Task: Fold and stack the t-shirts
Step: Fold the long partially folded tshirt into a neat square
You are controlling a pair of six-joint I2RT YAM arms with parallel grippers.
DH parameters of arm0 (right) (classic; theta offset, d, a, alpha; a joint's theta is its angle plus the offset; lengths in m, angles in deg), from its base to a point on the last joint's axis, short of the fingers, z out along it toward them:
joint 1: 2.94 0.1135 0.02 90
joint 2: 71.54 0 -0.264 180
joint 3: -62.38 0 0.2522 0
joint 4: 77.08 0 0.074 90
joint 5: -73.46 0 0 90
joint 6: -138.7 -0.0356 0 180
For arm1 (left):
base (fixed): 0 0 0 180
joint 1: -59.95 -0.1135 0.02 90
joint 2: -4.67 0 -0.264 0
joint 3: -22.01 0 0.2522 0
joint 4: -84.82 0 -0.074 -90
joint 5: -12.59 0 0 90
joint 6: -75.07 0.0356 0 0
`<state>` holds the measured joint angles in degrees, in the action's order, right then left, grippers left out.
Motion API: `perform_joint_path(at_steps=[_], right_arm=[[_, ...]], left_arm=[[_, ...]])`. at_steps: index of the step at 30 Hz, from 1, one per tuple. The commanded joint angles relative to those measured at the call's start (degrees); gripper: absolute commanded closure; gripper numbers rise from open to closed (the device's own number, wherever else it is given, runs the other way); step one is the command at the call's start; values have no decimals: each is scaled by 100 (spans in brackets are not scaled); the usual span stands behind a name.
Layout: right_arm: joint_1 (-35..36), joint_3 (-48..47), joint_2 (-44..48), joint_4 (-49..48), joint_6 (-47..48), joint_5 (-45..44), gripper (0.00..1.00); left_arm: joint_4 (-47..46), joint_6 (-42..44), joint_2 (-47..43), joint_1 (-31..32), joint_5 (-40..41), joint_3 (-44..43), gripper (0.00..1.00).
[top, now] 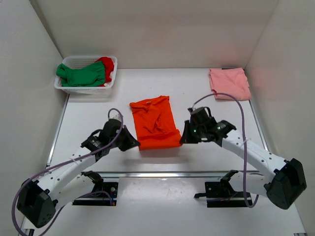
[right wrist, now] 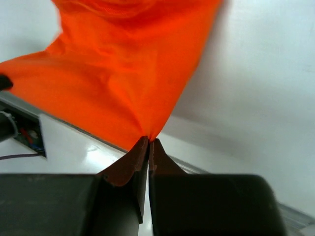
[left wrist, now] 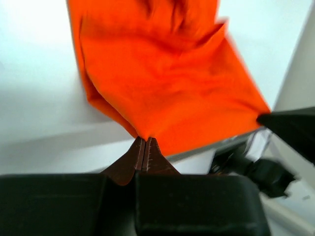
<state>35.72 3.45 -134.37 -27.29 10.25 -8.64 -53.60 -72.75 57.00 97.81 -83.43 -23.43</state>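
Observation:
The bright orange t-shirt (top: 155, 123) lies mid-table, its near edge lifted between both arms. My left gripper (top: 134, 143) is shut on the shirt's near left corner; in the left wrist view the gripper (left wrist: 145, 139) pinches the orange cloth (left wrist: 162, 78). My right gripper (top: 183, 137) is shut on the near right corner; in the right wrist view the gripper (right wrist: 149, 140) pinches the cloth (right wrist: 118, 83). The pale salmon pink t-shirt (top: 229, 82) lies folded at the far right. The green t-shirt (top: 81, 74) and the red t-shirt (top: 107, 64) lie in the basket.
A white plastic basket (top: 83, 89) stands at the far left corner. White walls close in the table on the left, back and right. The arm bases (top: 224, 191) sit at the near edge behind a metal rail.

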Motion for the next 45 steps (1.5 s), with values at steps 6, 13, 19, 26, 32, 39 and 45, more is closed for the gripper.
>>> perform_joint_path(at_steps=[6, 13, 19, 26, 32, 39, 45], right_arm=[[-762, -2179, -1528, 343, 1296, 668, 100], [-1263, -3645, -2813, 396, 1894, 827, 100], [-1624, -5167, -4331, 484, 2202, 1046, 100], [-1966, -7451, -6179, 713, 2378, 1248, 99], [-2125, -8816, -7525, -173, 2431, 828, 62], [-2494, -6796, -6480, -1634, 2166, 1203, 28], [-2258, -6039, -6461, -1583, 2667, 1811, 25]], left_arm=[[67, 631, 574, -1456, -522, -1234, 100], [-417, 1001, 1735, -2213, -646, -2175, 100], [-1058, 1036, 2719, -2679, -769, -2649, 100], [-1621, 1071, 4318, -2978, -629, -3519, 99], [-2893, 466, 4962, -3250, 82, -3496, 66], [-3370, 719, 4592, -3277, 147, -3423, 50], [-2782, 1273, 5382, -2882, -671, -3915, 51]])
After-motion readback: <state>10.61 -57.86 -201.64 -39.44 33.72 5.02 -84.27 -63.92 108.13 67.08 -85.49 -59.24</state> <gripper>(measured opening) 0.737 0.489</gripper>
